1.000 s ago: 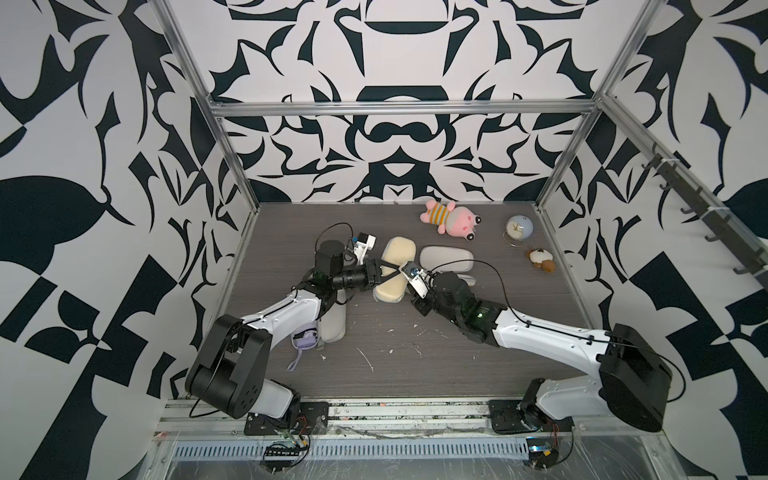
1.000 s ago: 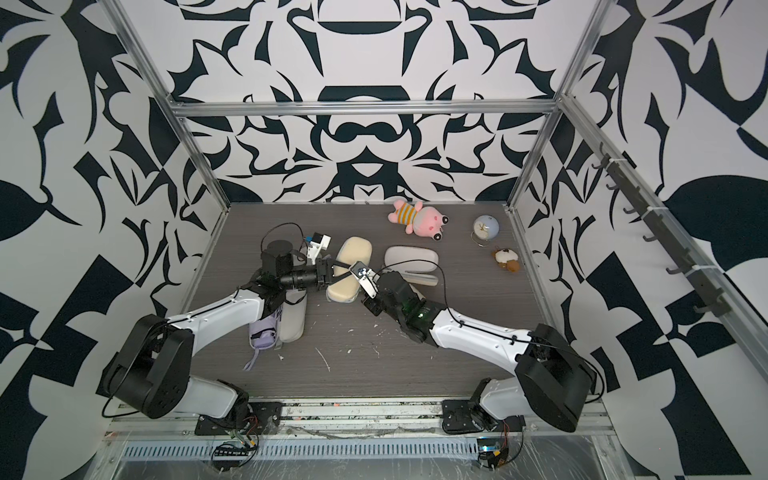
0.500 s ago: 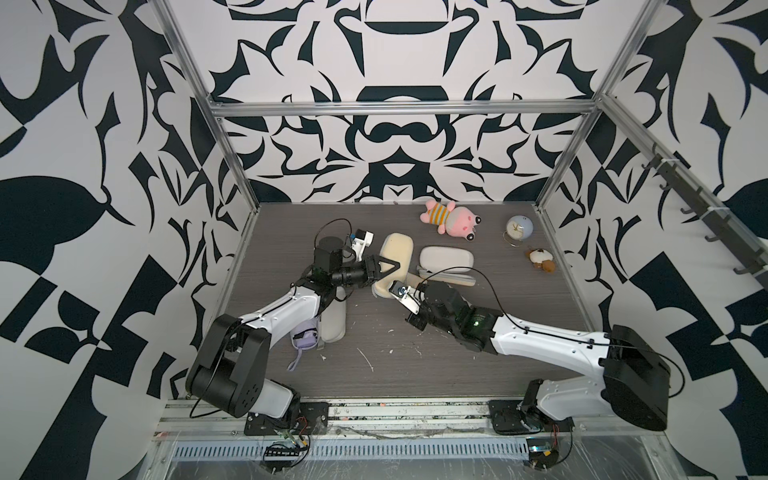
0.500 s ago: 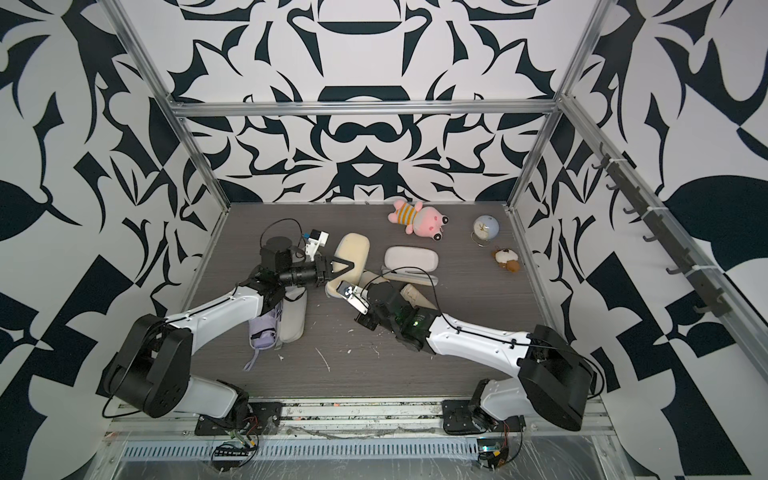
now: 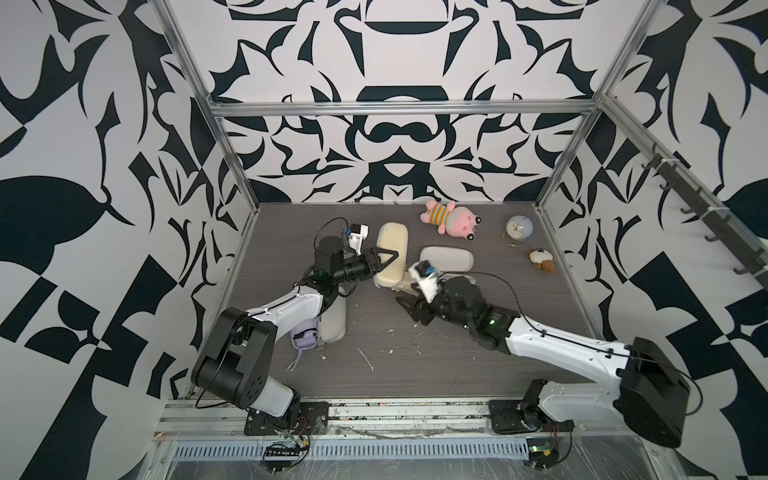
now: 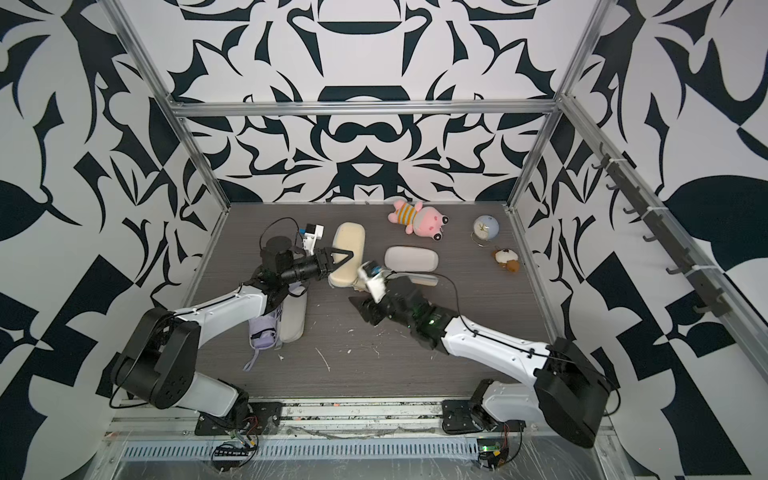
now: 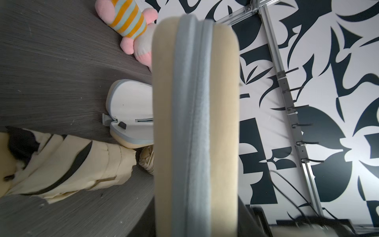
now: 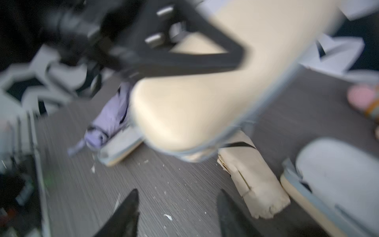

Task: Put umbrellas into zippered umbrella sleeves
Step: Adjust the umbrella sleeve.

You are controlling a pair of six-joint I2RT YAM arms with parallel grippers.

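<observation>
In both top views, at frame centre, the left end effector clamps a zipped beige sleeve. Just lower right, the right end effector stands wide and empty above the counter, near a cream umbrella.

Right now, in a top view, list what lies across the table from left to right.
Lavender umbrella → beige sleeve in the left gripper → pink plush toy → small round clock.
</observation>
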